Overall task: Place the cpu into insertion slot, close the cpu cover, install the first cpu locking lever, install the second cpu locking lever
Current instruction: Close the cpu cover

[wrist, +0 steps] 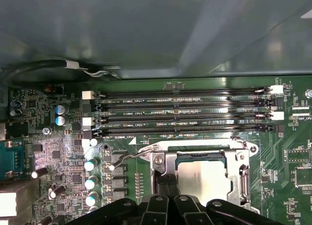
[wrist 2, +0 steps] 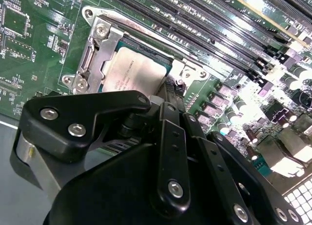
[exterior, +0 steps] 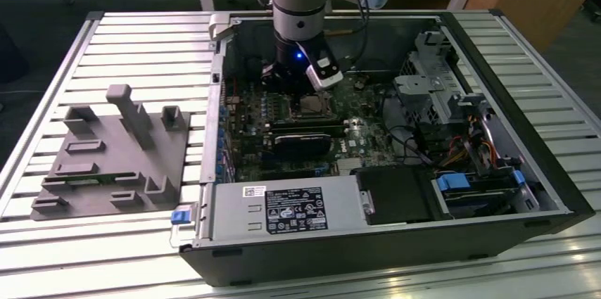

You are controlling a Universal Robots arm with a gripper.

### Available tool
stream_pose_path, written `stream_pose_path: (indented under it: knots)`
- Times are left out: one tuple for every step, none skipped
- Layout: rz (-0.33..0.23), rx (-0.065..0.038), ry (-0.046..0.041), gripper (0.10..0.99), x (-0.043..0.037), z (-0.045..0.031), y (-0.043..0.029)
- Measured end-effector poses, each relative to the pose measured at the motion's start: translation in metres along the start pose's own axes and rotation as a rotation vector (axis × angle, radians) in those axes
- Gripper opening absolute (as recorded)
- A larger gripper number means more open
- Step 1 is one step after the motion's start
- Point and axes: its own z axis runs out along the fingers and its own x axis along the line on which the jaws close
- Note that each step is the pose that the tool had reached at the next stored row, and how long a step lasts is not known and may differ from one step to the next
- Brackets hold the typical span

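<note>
The cpu (wrist: 202,180), a grey-silver square, lies in the socket on the green motherboard; the second wrist view shows the cpu (wrist 2: 134,71) too. The cpu cover (wrist: 240,169), a metal frame, lies flat around it, and the cpu cover (wrist 2: 100,47) lies the same way in the second wrist view. A thin wire locking lever (wrist: 127,158) juts out sideways from one socket corner. My gripper (wrist: 165,182) stands shut with its black fingertips at the socket's edge beside the cpu, holding nothing. In the exterior view my gripper (exterior: 298,96) reaches down into the open computer case.
Several long memory slots (wrist: 180,112) run beside the socket, with upright capacitors (wrist: 90,165) near the lever's end. A graphics card (exterior: 300,143), power supply (exterior: 281,211) and drive cage (exterior: 437,91) crowd the case. A grey fixture block (exterior: 112,155) sits at the exterior view's left.
</note>
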Motion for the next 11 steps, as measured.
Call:
stream_pose_path:
  knots:
    - [0.000, 0.000, 0.0000, 0.106, 0.0000, 0.0000, 0.0000]
    - [0.000, 0.000, 0.0000, 0.106, 0.0000, 0.0000, 0.0000]
    - [0.000, 0.000, 0.0000, 0.106, 0.0000, 0.0000, 0.0000]
    - [0.000, 0.000, 0.0000, 0.106, 0.0000, 0.0000, 0.0000]
    - [0.000, 0.000, -0.0001, 0.106, 0.0000, -0.0001, 0.0000]
    - [0.000, 0.000, -0.0003, 0.106, -0.0001, -0.0004, 0.0001]
    - [0.000, -0.001, -0.0007, 0.106, -0.0001, -0.0009, 0.0002]
    - [0.000, -0.001, -0.0008, 0.106, -0.0002, -0.0016, 0.0003]
    - [0.000, 0.000, -0.0003, 0.106, -0.0001, -0.0026, 0.0002]
    - [0.000, 0.001, -0.0002, 0.106, -0.0001, -0.0036, 0.0001]
    - [0.000, 0.001, -0.0002, 0.106, -0.0001, -0.0045, 0.0002]
